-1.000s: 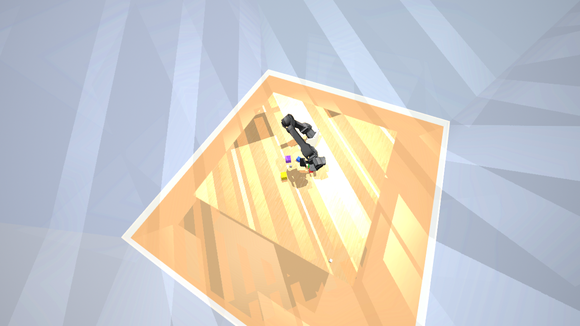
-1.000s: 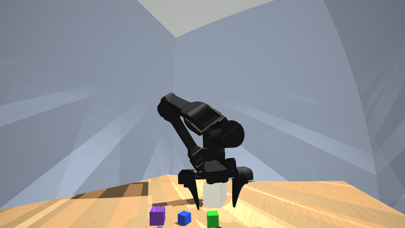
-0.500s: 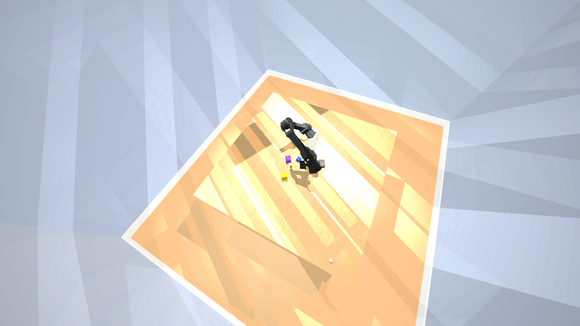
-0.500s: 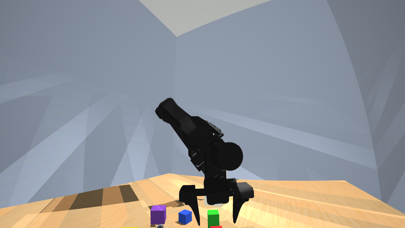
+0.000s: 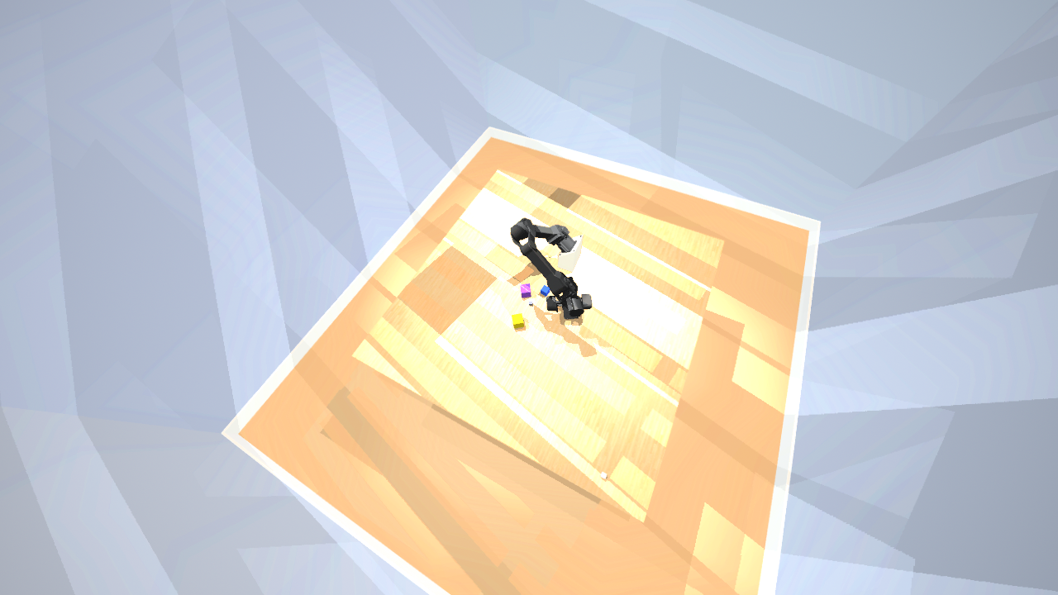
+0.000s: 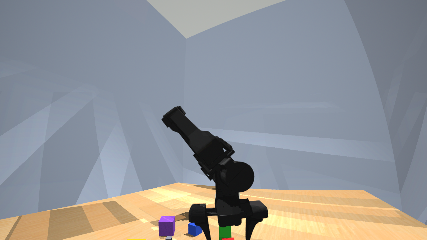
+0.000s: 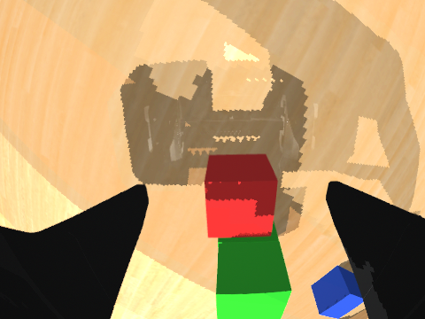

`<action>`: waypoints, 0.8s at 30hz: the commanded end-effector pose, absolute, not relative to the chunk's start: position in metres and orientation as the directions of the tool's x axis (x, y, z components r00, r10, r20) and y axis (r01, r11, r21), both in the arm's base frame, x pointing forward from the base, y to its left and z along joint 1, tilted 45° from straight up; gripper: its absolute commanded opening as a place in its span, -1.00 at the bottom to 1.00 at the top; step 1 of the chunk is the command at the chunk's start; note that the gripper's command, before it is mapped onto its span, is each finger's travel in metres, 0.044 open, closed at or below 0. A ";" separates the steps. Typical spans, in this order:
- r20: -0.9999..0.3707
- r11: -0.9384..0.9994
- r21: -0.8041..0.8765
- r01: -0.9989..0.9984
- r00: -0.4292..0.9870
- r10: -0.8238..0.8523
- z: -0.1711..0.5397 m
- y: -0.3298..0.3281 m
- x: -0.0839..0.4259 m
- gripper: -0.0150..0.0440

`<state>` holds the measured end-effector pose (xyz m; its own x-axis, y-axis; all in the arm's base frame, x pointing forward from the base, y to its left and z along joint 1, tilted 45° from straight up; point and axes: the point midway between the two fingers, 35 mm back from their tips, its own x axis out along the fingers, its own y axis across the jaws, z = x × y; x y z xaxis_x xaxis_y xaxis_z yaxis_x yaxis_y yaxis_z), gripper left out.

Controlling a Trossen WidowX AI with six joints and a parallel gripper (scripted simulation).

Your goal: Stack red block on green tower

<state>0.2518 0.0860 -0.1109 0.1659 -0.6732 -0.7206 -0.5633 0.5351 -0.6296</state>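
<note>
The red block (image 6: 227,239) (image 7: 241,208) is off the green tower (image 6: 225,233) (image 7: 253,270), placed close in front of it in the exterior view, with its top lower than the tower's upper part; whether the two touch cannot be told. The gripper (image 5: 569,304) (image 6: 228,237) (image 7: 239,193) points downward with its fingers wide apart and nothing clamped between them. In the wrist view the red block appears in the gap between the fingertips, clear of both. A blue block (image 5: 544,290) (image 6: 194,229) (image 7: 338,290) lies to one side of the tower, partly hidden by a finger in the wrist view. Beyond it is a larger purple block (image 5: 525,290) (image 6: 166,226), with a tiny grey block (image 5: 530,303) (image 6: 168,238) near it. A yellow block (image 5: 517,320) (image 6: 136,239) lies farther out on the wooden surface (image 5: 480,399) (image 6: 89,217), and a small white cube (image 5: 603,475) sits well apart from the others.
</note>
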 end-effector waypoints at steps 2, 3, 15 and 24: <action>-0.716 0.529 -0.632 -0.567 0.166 -0.678 -0.117 0.079 0.252 1.00; -0.716 0.528 -0.632 -0.567 0.166 -0.678 -0.118 0.077 0.252 1.00; -0.716 0.528 -0.632 -0.567 0.166 -0.678 -0.123 0.072 0.253 1.00; -0.716 0.528 -0.632 -0.567 0.166 -0.678 -0.123 0.072 0.253 0.91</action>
